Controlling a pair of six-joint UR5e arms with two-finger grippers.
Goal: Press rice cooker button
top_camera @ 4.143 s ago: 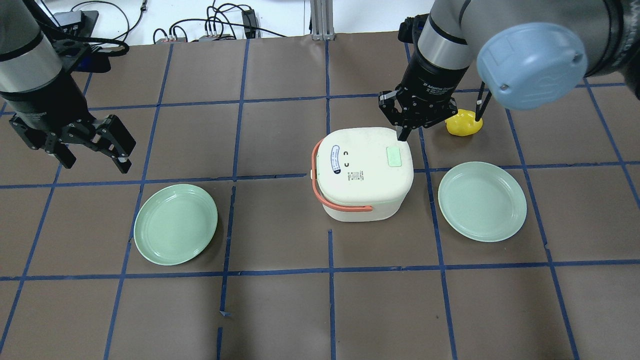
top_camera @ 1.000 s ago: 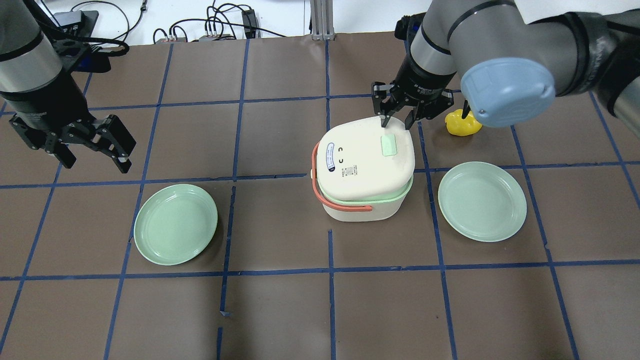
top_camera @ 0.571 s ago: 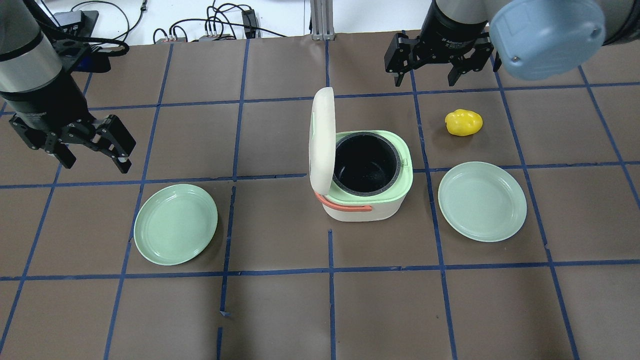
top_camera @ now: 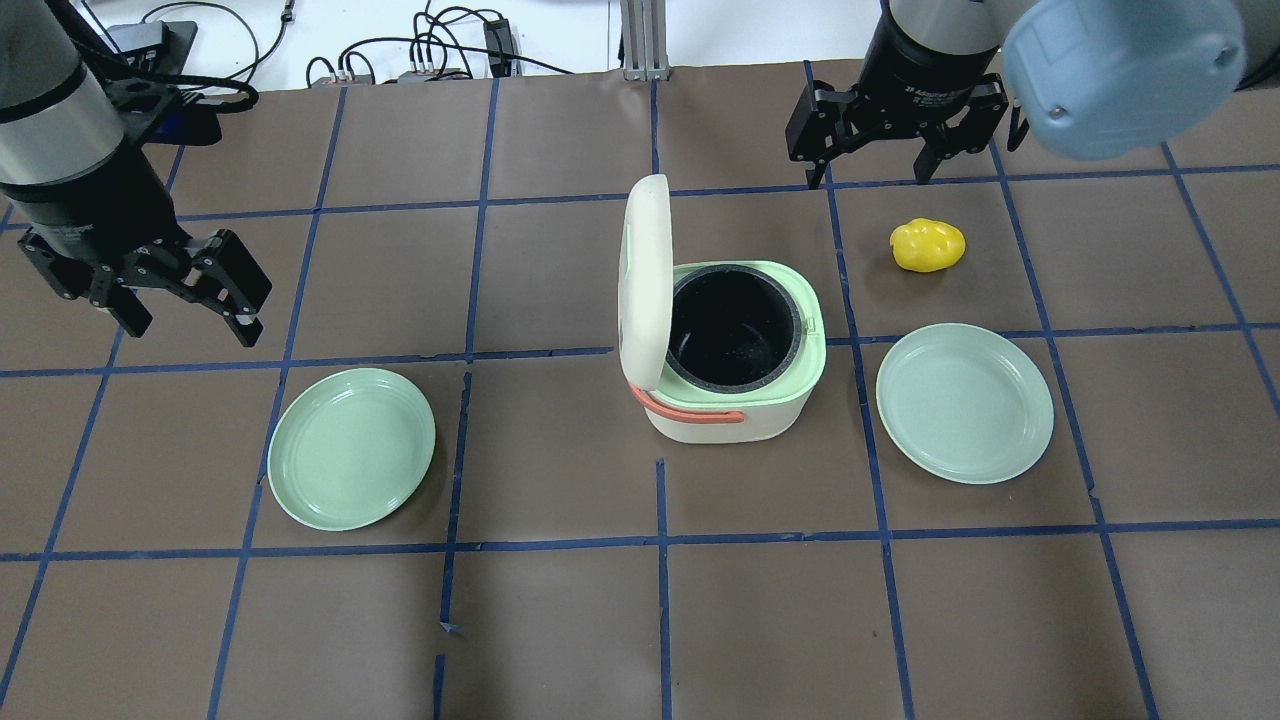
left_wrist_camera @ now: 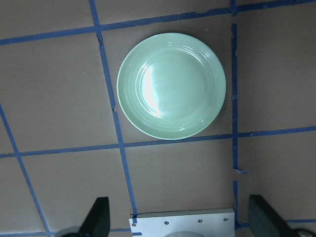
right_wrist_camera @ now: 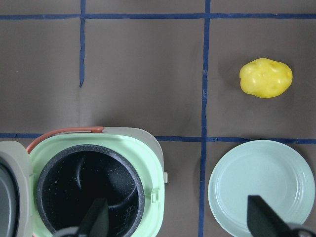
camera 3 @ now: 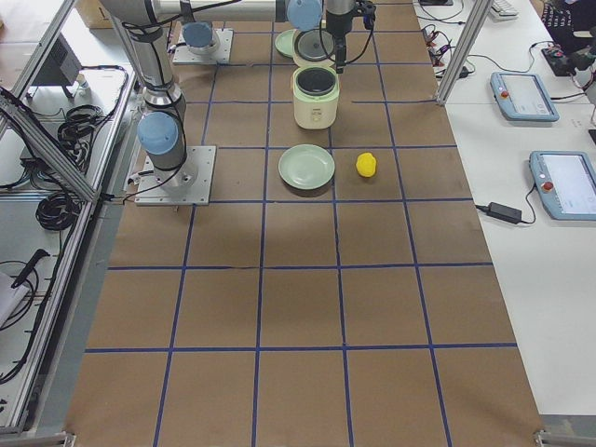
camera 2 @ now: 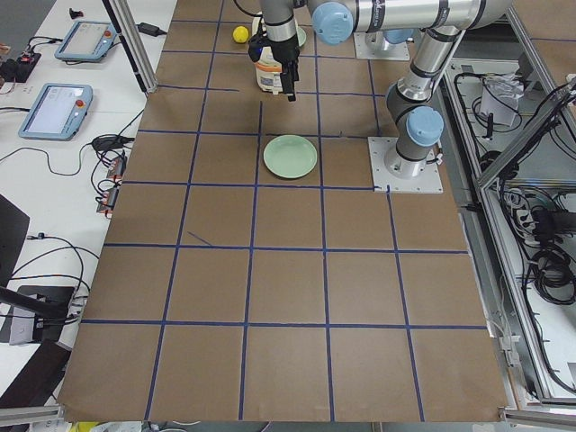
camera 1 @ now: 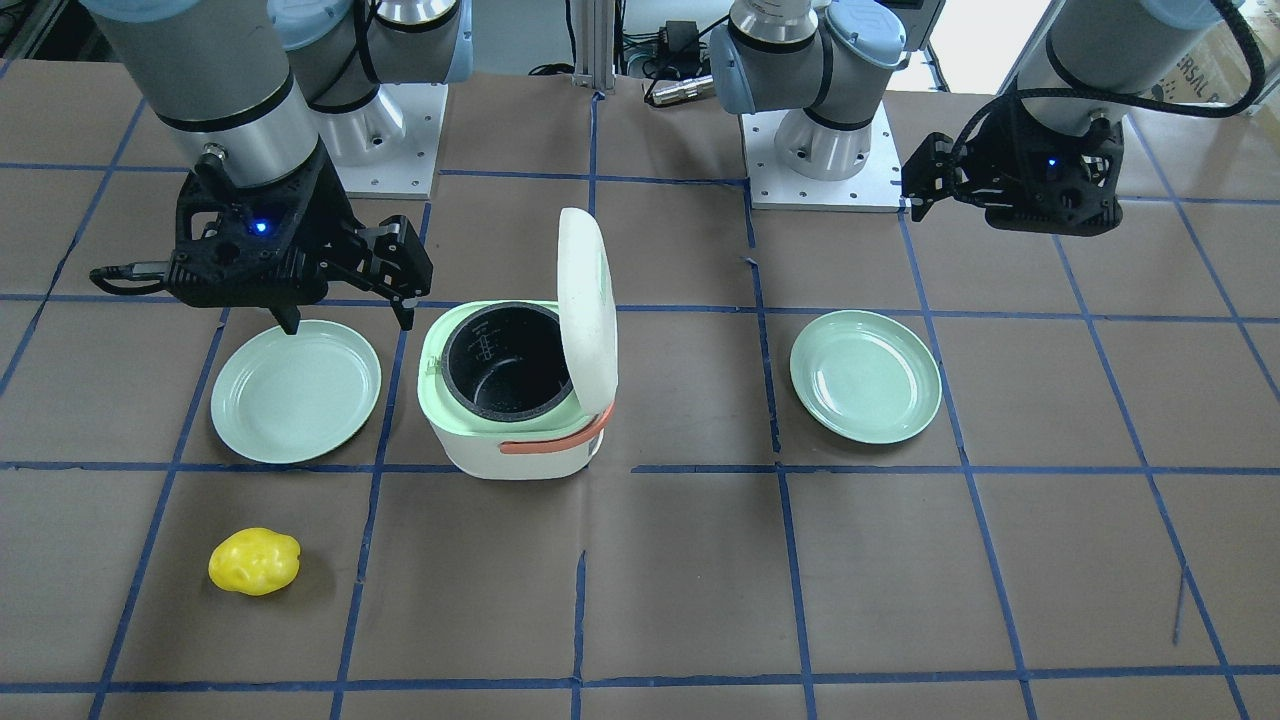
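The white rice cooker (top_camera: pixel 730 410) stands mid-table with its lid (top_camera: pixel 643 280) upright and open, baring the black inner pot (top_camera: pixel 733 325). The lid's green button faces away and is hidden. The cooker also shows in the front view (camera 1: pixel 510 450) and the right wrist view (right_wrist_camera: pixel 148 163). My right gripper (top_camera: pixel 870 165) is open and empty, raised beyond the cooker's far right corner; it also shows in the front view (camera 1: pixel 348 315). My left gripper (top_camera: pixel 190 325) is open and empty, far to the left, above a green plate (left_wrist_camera: pixel 171 86).
Two green plates lie on the brown table, one left (top_camera: pixel 351 448) and one right (top_camera: pixel 964 402) of the cooker. A yellow potato-like object (top_camera: pixel 928 246) lies beyond the right plate. Cables run along the far edge.
The cooker's lid, shut at first with my right fingertip at its green button, has swung fully open. My right gripper has opened, risen and drawn back toward the far side. The left arm has not moved.
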